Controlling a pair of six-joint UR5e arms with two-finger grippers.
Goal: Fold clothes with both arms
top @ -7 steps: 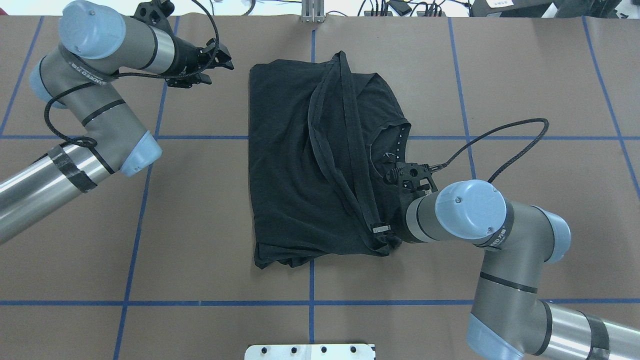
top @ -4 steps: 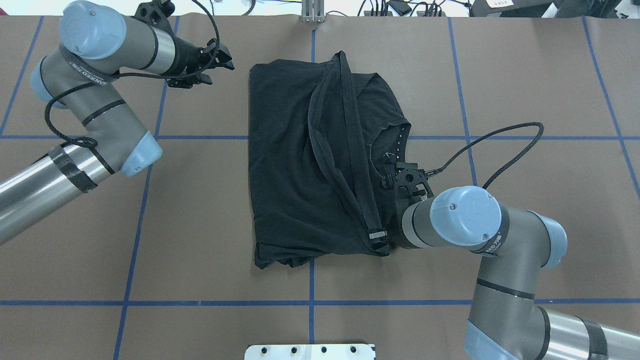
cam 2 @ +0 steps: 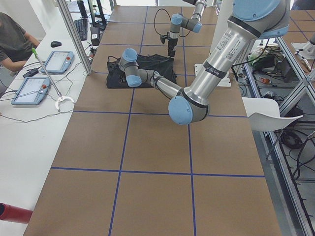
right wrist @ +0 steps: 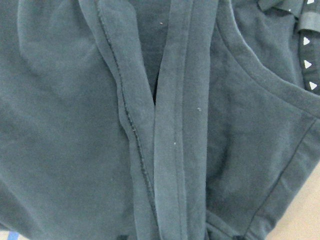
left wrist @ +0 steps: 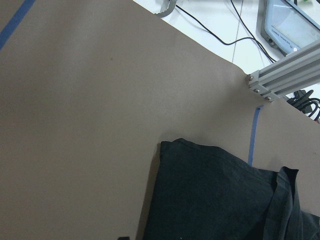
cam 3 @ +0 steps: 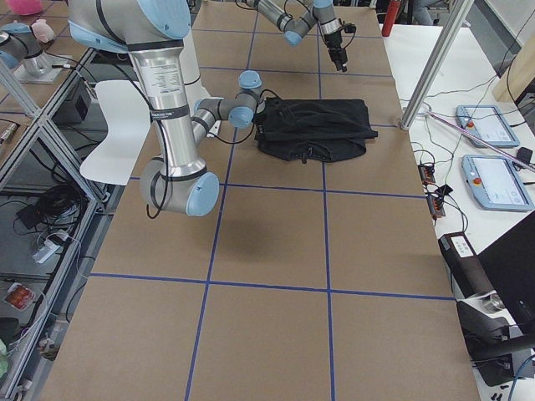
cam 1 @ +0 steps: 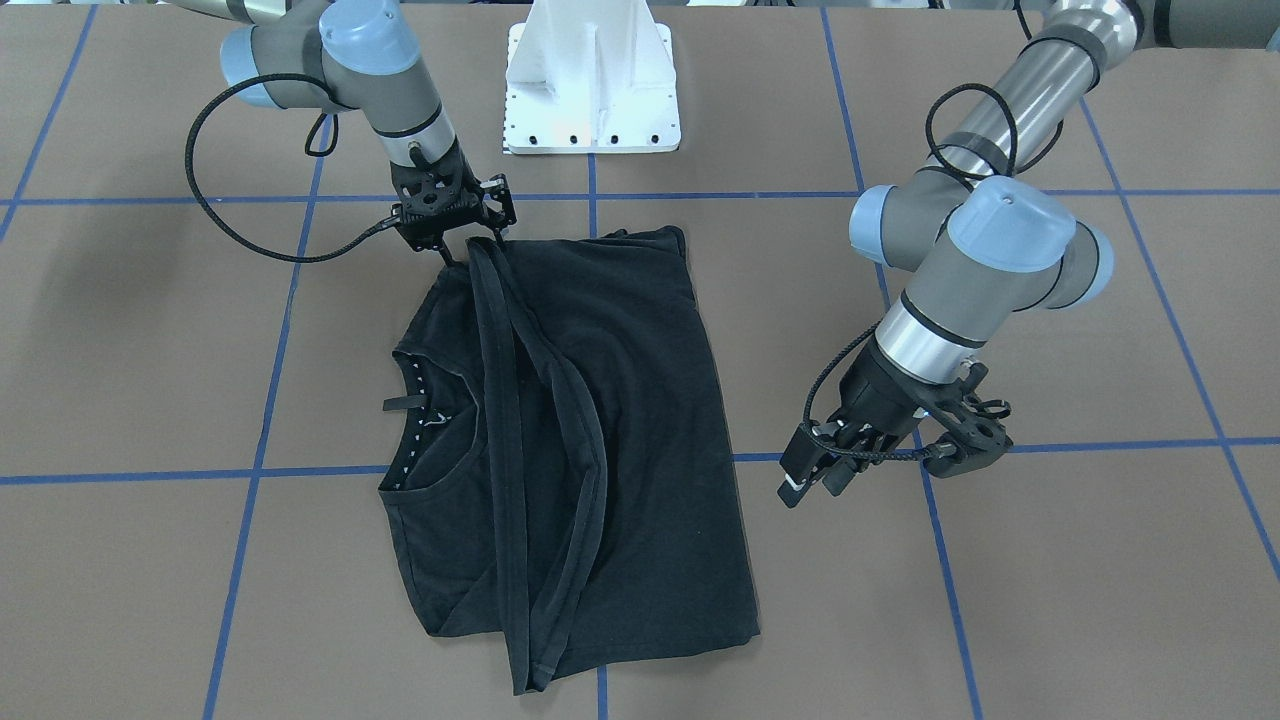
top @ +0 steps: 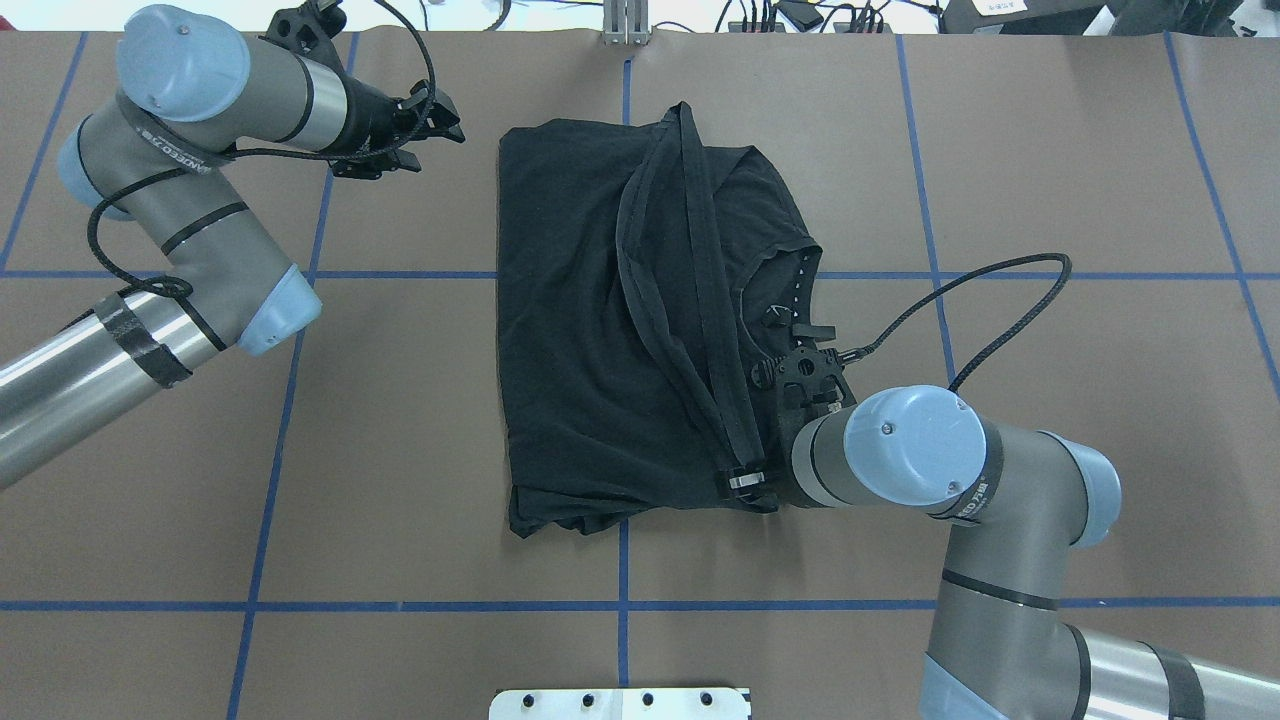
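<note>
From where I stood, the black T-shirt [top: 580, 330] lay in the middle of the brown table [top: 1050, 150], already doubled lengthwise into a rough rectangle. Its hem band [top: 700, 300] ran as a raised ridge along the top layer, and the collar [top: 790, 270] showed on the robot's right side. The right gripper [top: 745, 482] was down at the shirt's corner nearest the robot's base. Its 2 fingers were open at the end of that hem band, though black cloth against black fingers made the gap hard to read. Its wrist camera showed only cloth, with the band running straight towards the lens. The left gripper [cam 1: 812, 480] hung off the shirt's other long side, near its far end and clear of the fabric. Its fingers were parted a little and held nothing. I judged the fold to be partway through: 1 lengthwise fold was down, and the right arm was busy with a loose edge. The ridge and the bunched near corner told me the layers were not yet flat. The next move, I reckoned, called for drawing that hem across or settling it smooth without dragging the layer beneath. The left arm would need to come in and take the matching far corner, so both ends travelled together.
</note>
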